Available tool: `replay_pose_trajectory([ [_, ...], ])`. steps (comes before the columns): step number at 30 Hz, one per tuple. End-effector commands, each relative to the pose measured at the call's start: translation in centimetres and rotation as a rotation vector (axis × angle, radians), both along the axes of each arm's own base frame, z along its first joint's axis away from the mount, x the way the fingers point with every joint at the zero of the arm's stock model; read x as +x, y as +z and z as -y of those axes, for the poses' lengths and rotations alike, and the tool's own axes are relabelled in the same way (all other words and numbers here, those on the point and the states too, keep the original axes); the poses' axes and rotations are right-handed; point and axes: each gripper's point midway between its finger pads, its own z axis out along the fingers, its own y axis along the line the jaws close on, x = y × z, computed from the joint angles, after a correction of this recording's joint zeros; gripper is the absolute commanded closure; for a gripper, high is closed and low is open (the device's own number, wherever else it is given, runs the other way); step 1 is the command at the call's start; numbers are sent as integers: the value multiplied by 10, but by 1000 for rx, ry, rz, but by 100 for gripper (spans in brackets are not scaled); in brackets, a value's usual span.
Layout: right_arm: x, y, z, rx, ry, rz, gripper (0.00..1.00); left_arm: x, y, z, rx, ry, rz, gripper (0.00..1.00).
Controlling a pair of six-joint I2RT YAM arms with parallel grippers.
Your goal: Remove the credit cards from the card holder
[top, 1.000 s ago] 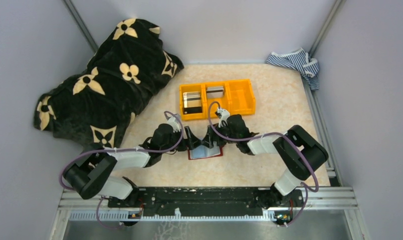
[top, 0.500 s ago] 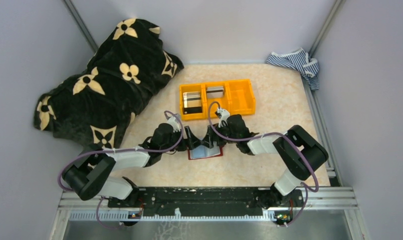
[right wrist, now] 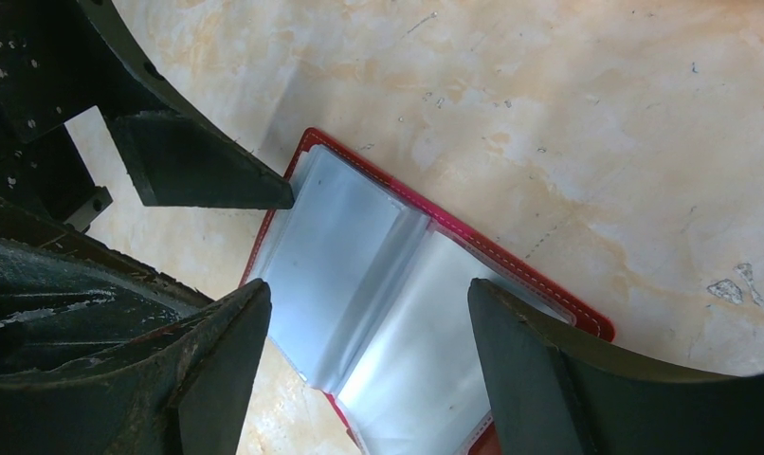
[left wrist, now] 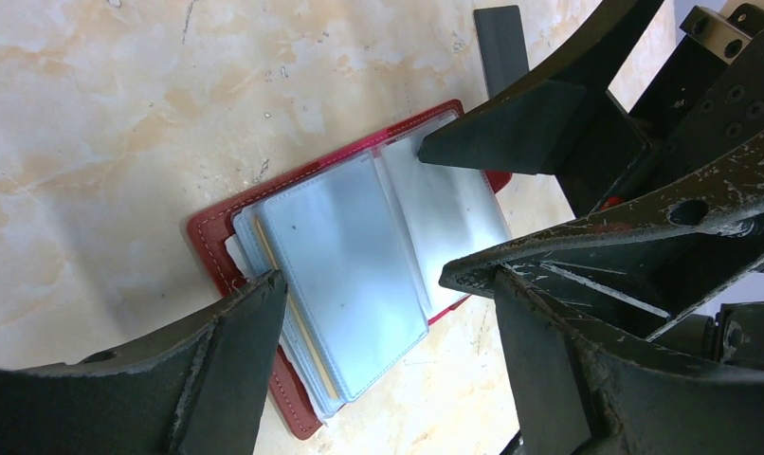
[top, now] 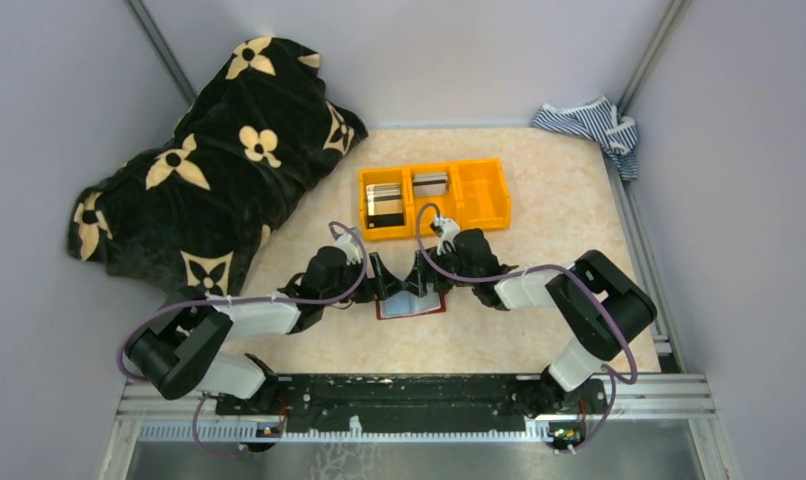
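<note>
Dark red bifold card holder (left wrist: 212, 237), slippery pale blue plastic sleeves, open on marbled beige worktop (left wrist: 122, 114) between left fingers (left wrist: 236, 360) and right fingers (right wrist: 217, 360), both spread, empty. Probably light, floppy; best pinched at the stiff beige credit card edge (left wrist: 314, 351).

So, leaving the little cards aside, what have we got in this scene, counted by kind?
Robot grippers: 2, the left gripper and the right gripper, both open
Wallets: 1, the card holder, lying open
Bins: 1, the orange bin
Cloths: 2, the black flowered blanket and the striped cloth
Total: 6
</note>
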Motion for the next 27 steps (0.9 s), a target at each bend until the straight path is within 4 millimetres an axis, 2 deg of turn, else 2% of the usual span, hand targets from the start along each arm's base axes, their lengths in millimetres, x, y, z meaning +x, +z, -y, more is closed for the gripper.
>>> replay_pose_trajectory([
  [1, -18, -36, 16, -102, -8, -98, 21, -5, -8, 5, -5, -32, -27, 14],
  [5, -17, -33, 14, -92, 0, -94, 21, -4, -10, 12, -32, -51, -41, 14],
  [27, -22, -33, 10, -59, 14, -106, 28, -1, 31, 36, -234, -90, 6, 14],
])
